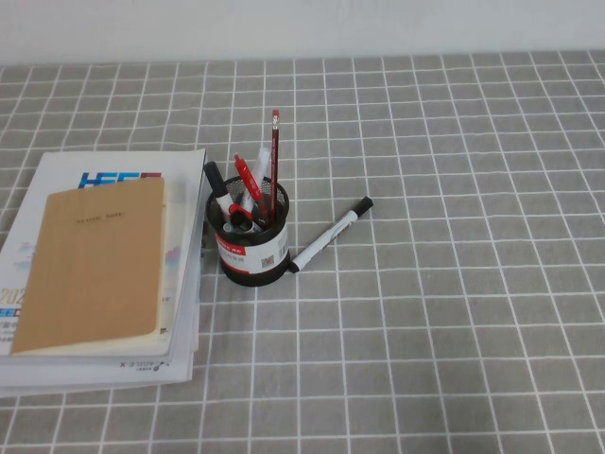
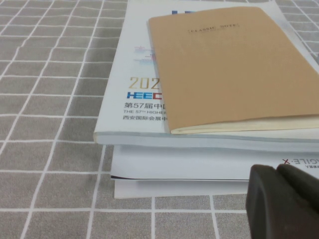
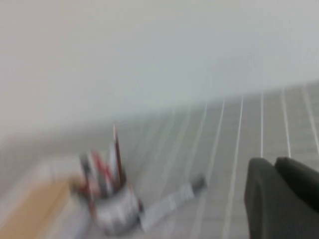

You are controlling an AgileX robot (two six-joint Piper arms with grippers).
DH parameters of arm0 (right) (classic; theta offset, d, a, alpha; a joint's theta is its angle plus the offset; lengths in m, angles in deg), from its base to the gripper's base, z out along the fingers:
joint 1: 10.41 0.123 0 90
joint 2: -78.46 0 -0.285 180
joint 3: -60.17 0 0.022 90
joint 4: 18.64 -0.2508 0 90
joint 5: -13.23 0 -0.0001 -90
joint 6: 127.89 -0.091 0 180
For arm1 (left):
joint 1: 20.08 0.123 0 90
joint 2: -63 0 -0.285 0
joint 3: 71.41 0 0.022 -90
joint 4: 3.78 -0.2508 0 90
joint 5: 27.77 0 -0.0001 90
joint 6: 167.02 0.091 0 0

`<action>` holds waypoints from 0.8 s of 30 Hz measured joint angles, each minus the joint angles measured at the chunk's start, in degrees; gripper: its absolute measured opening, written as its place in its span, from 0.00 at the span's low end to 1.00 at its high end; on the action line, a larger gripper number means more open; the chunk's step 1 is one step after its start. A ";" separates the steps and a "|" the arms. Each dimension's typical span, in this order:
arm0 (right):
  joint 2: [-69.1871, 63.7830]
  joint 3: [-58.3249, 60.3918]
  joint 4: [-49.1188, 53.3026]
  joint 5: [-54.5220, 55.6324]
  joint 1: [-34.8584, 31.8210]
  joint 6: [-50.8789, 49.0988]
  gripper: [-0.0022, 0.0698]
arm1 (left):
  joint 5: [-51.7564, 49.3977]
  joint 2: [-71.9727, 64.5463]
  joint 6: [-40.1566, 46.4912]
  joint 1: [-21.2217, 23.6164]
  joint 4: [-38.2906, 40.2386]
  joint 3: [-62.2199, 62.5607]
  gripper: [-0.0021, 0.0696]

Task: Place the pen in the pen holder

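probably the closed, empty right gripper [image 3: 281, 199] may knock the pen holder [image 1: 253, 248] when taking the pen [image 1: 331, 235]; left gripper [image 2: 284, 201] jaws closed, empty, beside books [image 2: 209, 99].

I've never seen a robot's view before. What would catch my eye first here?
Probably the pen holder mid-table, bristling with red and black pens, with the pen lying on the checked cloth against its right side. Left of it, a tan notebook tops a stack of white booklets. The left tool hangs near that stack; the right tool hangs shut, off from the holder.

Pen [image 1: 331, 235] flat, touching holder [image 1: 252, 248]
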 joint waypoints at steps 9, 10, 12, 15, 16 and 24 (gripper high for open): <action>-30.97 -19.61 12.52 -24.77 0.00 1.75 0.01 | 0.00 0.00 0.00 0.00 0.00 0.00 0.02; -34.19 -21.68 12.73 -26.58 0.00 1.78 0.01 | 0.00 0.00 0.00 0.00 0.00 0.00 0.02; -39.63 -25.53 13.34 -29.05 0.28 1.78 0.01 | 0.00 0.00 0.00 0.00 0.00 0.00 0.02; -47.89 -30.94 17.08 -31.03 3.77 -0.92 0.01 | 0.00 0.00 0.00 0.00 0.00 0.00 0.02; -50.44 -33.02 19.88 -31.44 5.82 -3.08 0.01 | 0.00 0.00 0.00 0.00 0.00 0.00 0.02; -67.77 -51.05 40.56 -39.41 20.08 -14.13 0.01 | 0.00 0.00 0.00 0.00 0.00 0.00 0.02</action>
